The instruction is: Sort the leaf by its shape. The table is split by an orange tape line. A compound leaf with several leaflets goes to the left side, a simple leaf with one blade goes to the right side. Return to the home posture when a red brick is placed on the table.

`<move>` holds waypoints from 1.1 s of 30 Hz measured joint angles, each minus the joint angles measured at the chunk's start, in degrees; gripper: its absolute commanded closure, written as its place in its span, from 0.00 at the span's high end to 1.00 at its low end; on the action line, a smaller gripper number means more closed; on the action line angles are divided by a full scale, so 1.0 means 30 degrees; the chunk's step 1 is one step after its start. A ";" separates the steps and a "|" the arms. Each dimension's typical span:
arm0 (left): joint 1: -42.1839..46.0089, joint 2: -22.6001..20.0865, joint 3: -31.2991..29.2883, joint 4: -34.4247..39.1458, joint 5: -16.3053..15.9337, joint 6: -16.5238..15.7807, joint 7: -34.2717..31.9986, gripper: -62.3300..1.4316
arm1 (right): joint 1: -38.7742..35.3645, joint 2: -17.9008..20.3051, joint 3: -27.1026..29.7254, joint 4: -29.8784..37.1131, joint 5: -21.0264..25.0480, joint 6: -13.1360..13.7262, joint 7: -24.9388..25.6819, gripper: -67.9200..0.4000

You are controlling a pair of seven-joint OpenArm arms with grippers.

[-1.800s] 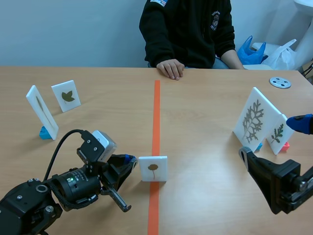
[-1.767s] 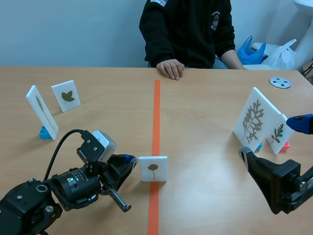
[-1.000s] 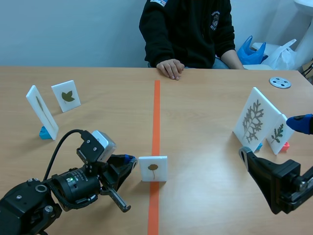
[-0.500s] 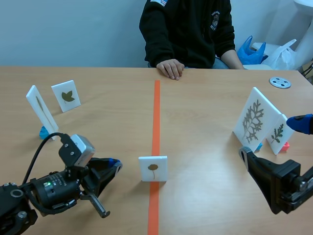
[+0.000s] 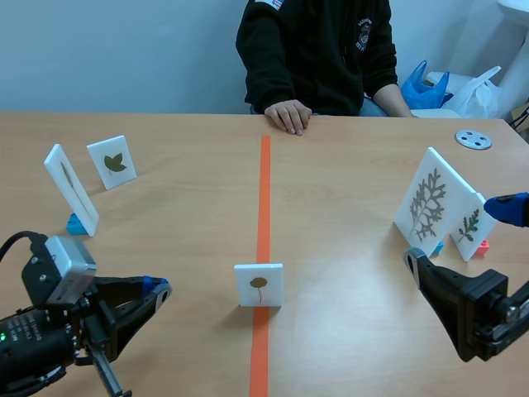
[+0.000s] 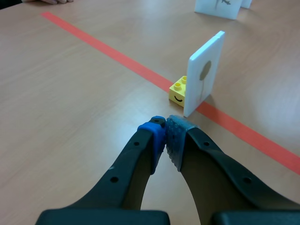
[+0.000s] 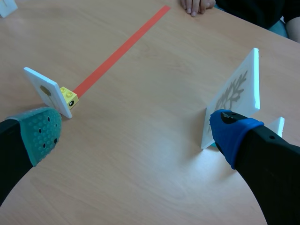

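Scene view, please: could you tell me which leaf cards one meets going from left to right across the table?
Narrow-leaf card → dark broad-leaf card → centre card with a small round leaf → large branching-leaf card → small sprig card.

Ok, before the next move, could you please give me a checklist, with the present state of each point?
1. Leaf card stands upright on its yellow brick: ok.
2. Card is sorted: not ok, it sits on the tape line.
3. Leaf shape readable: ok, one blade on a stalk, so it goes to the right side.
4. Left hand ready to grasp: not ok, it is shut, empty and short of the card.
5. Right hand ready: ok, open and empty.
6. Person's hand away from the card: ok, it rests near the table's far edge.
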 measured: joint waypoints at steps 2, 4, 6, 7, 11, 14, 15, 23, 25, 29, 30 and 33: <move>0.0750 -0.0204 -0.0481 0.0838 -0.0007 -0.0160 0.0000 0.09 | 0.0000 0.0000 0.0000 0.0000 0.0000 0.0000 0.0000 1.00; 0.1515 -0.0408 -0.1115 0.1683 0.0000 -0.0415 -0.0007 0.09 | 0.0000 0.0000 0.0000 0.0000 0.0000 0.0000 0.0000 1.00; 0.2382 -0.0452 -0.1916 0.2557 0.0000 -0.0408 0.0131 0.09 | 0.0000 0.0000 0.0000 0.0000 0.0000 0.0007 0.0000 1.00; 0.2783 -0.0452 -0.2324 0.2973 -0.0080 -0.0408 0.0379 0.09 | 0.0000 0.0000 0.0000 0.0000 0.0000 0.0000 0.0000 1.00; 0.4422 -0.0452 -0.3679 0.4488 -0.1865 -0.0393 0.1574 0.09 | 0.0000 0.0000 0.0000 0.0000 0.0000 0.0000 0.0000 1.00; 0.5508 -0.0452 -0.4524 0.5523 -0.2463 -0.0386 0.2645 0.09 | 0.0000 0.0000 0.0000 0.0000 0.0000 0.0000 0.0000 1.00; 0.5807 -0.0452 -0.4758 0.5807 -0.2725 -0.0328 0.2958 0.09 | 0.0000 0.0000 0.0000 0.0000 0.0000 0.0000 0.0000 1.00; 0.6200 -0.0452 -0.5209 0.6266 -0.2710 -0.0342 0.2951 0.81 | 0.0000 0.0000 0.0000 0.0000 0.0000 0.0000 0.0000 1.00; 0.6156 -0.0452 -0.5209 0.6251 -0.2718 -0.0342 0.2951 0.98 | 0.0000 0.0000 0.0000 0.0000 0.0000 0.0000 0.0000 1.00; 0.6105 -0.0452 -0.5209 0.6251 -0.2739 -0.0313 0.3249 1.00 | 0.0000 0.0000 0.0000 0.0000 0.0000 0.0000 0.0000 1.00; 0.6105 -0.0452 -0.5209 0.6251 -0.2739 -0.0306 0.3504 1.00 | 0.0000 0.0000 0.0000 0.0000 0.0000 0.0000 0.0000 1.00; 0.6113 -0.0452 -0.5151 0.6222 -0.2747 -0.0306 0.3497 1.00 | 0.0000 0.0000 0.0000 0.0000 0.0000 0.0000 0.0000 1.00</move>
